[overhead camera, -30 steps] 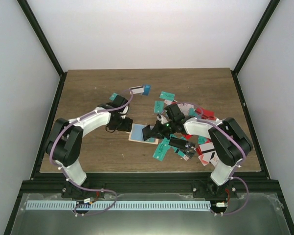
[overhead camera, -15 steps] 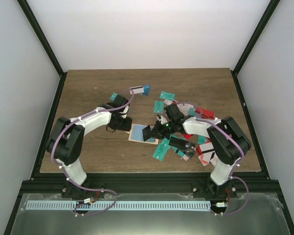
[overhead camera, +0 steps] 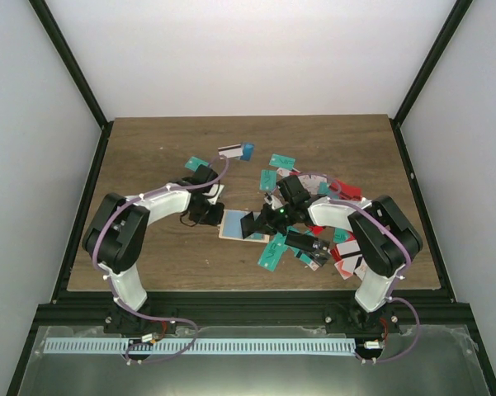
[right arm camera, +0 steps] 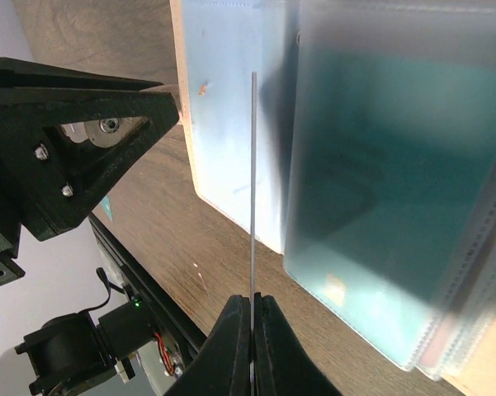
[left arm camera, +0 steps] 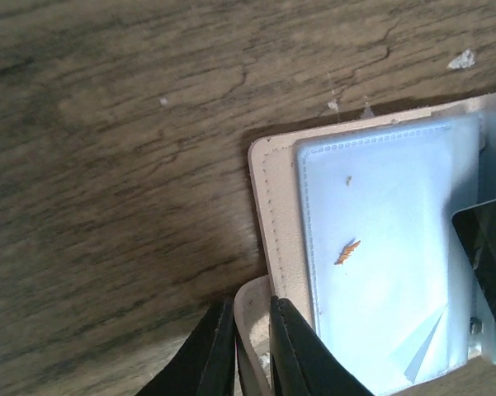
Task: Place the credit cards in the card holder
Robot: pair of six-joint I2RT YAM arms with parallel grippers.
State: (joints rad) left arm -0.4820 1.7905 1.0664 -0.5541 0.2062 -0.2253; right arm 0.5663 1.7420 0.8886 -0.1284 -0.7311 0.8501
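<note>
The tan card holder lies open on the wood, its pale blue sleeves facing up. My left gripper sits at its left edge. In the left wrist view the left gripper is closing on the holder's small tan tab, beside the stitched border. My right gripper is shut on a dark credit card standing on edge over the holder. Seen edge-on in the right wrist view, that card rises from the right gripper beside a sleeve holding a teal card.
Several loose credit cards in teal, red and white lie scattered under and around the right arm. More lie at the back. The left gripper's black body looms close in the right wrist view.
My left gripper has slid right to the holder's left edge and is closing on its tab. The right gripper and its card have stayed in place.
</note>
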